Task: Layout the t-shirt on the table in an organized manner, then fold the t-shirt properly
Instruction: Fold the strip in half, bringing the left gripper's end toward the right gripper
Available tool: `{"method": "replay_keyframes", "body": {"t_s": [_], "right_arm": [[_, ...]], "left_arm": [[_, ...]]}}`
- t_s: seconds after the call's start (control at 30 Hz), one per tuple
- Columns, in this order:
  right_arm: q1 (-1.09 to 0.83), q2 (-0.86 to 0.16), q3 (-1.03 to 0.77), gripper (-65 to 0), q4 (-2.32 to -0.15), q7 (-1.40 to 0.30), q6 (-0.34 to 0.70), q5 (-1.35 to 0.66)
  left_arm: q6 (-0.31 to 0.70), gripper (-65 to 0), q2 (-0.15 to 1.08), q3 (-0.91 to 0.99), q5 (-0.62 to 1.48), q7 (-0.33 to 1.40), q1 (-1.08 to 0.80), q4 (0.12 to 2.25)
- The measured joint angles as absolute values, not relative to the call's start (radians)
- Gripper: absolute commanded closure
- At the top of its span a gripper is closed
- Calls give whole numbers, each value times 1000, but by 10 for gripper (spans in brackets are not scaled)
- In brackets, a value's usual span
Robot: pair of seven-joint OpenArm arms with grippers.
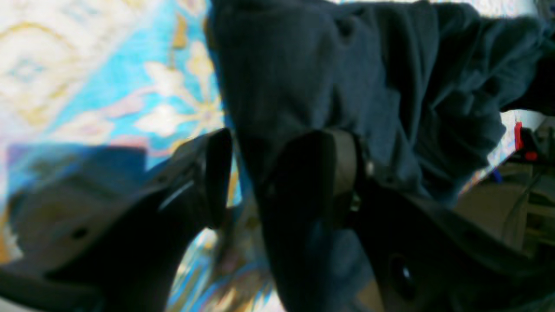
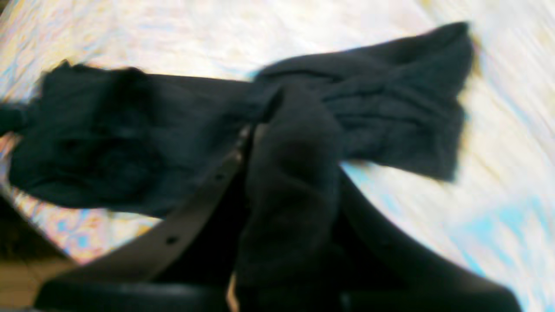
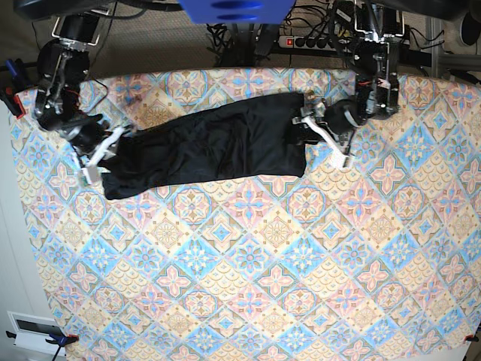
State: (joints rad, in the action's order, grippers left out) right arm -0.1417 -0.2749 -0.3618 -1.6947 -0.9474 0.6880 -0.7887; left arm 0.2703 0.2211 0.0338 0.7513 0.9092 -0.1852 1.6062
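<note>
The plain black soft-fabric t-shirt (image 3: 210,147) lies stretched across the pastel diamond-tiled surface (image 3: 248,286), right gripper (image 3: 99,156) clamped on one end, left gripper (image 3: 325,135) spread wide astride the other.

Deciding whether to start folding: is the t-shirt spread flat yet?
Not flat. The t-shirt lies stretched in a long wrinkled band across the table, bunched at one end, sleeves not laid out.

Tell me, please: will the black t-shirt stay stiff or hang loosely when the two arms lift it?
Probably loosely: the t-shirt lies wrinkled and bunched on the table, so the fabric looks thin and soft. It drapes over the right gripper, so the unsupported middle would likely sag.
</note>
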Motion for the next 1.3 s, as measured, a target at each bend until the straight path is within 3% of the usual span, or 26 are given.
{"method": "replay_keyframes", "body": {"t_s": [0.2, 0.43, 0.7, 0.83, 1.03, 1.3], "right_arm": [[-138, -237, -196, 0, -1846, -944, 691, -789], [-144, -136, -35, 0, -1860, -945, 689, -755], [-122, -93, 298, -1, -1867, -955, 695, -343], [-83, -27, 404, -54, -1866, -923, 696, -98], [-50, -28, 437, -140, -1864, -841, 692, 26], [-56, -29, 422, -142, -1878, -845, 697, 26]], "left_arm": [[281, -307, 211, -66, 746, 846, -137, 1536], [281, -307, 202, -60, 739, 833, -139, 1536], [281, -307, 199, -59, 741, 827, -147, 1541], [273, -307, 200, -59, 742, 839, -159, 1568], [262, -307, 266, 40, 852, 872, -255, 1683], [263, -307, 291, 304, 1030, 1004, -264, 1689]]}}
